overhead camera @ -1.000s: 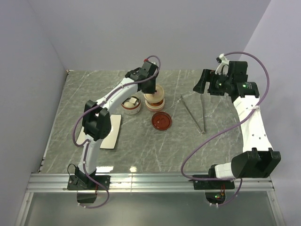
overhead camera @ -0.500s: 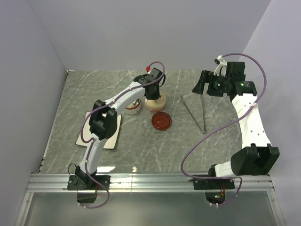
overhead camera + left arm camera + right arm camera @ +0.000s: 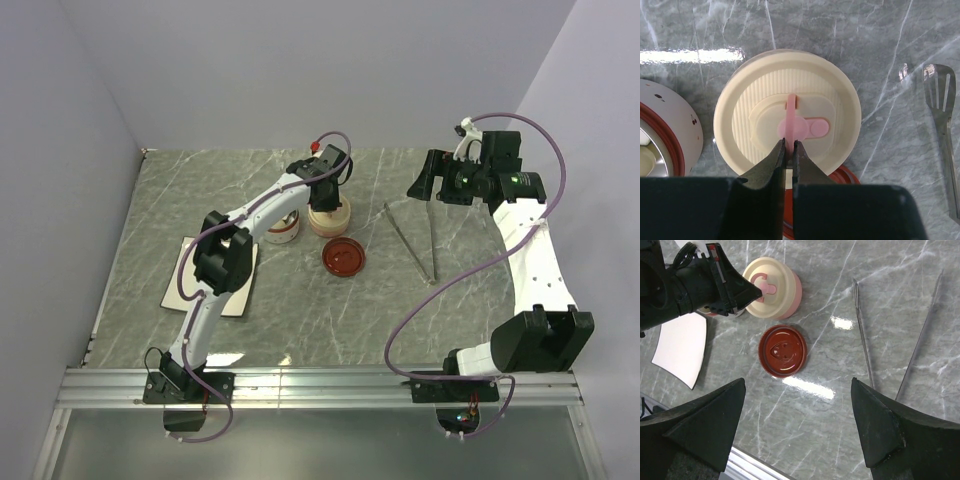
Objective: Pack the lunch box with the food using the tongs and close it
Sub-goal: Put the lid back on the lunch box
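**Cream lid pinched by its tab; tongs lie unused**

Top view: the left gripper [image 3: 322, 198] sits over the lunch box [image 3: 332, 220] at mid-table. The tongs [image 3: 418, 245] lie to the right of the red lid [image 3: 343, 257]. The right gripper [image 3: 424, 186] hovers just beyond their far ends.

Left wrist view: the jaws are pressed together on the pink tab [image 3: 794, 122] of the cream lid [image 3: 747, 95]. The tab is thin and may slip out of the pinch. A sideways pull could drag the box into the white tier [image 3: 665, 130] just to its left.

Right wrist view: the fingers [image 3: 710, 425] are spread wide and hold nothing. The slim arms of the tongs lie flat on the marble, so an off-centre descent would probably catch one arm only or push the tongs aside. Their long axis runs near to far, with the joint at the near end and the tips pointing far.
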Tool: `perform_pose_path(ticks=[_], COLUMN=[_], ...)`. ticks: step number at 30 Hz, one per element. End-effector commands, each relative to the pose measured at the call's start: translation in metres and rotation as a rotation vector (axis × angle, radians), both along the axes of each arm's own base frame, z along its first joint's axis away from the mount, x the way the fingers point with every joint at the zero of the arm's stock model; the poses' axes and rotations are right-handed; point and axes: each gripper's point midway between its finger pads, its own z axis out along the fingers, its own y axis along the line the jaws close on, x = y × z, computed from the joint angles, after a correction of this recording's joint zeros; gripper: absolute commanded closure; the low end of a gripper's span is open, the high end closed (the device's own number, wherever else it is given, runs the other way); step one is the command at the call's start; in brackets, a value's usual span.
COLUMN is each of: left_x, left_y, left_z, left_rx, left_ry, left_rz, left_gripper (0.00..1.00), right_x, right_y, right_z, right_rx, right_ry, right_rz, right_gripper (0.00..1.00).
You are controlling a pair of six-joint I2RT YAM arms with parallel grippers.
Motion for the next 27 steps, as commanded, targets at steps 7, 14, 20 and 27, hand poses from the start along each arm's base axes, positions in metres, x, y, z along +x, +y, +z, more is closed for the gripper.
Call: perform_pose_path(ticks=[7,14,20,27], left_x=[0.01,0.011,0.012,0.015], left_y=[0.0,0.0,0.0,0.003], left_z=[0.054,0.071,0.07,0.048], left_rx=[-0.066,-0.104,-0.114,-0.11], left_ry=[-0.1,-0.118,-0.111,-0.061], left_rz=[0.014,0.012,0.009,0.004], left_gripper=[1.0,1.0,1.0,1.0], right_x=[0.002,0.002,0.002,0.003], right_y=[0.001,0.005,0.005,0.006], right_z=[-0.002,-0.002,-0.006,-0.008], right_rx=[0.014,0.033,0.036,0.039], right_ry=[-0.002,0.006,0.016,0.023], right_rz=[0.019,0.035,0.033,0.038], right_gripper=[0.07,0.08,0.08,0.07])
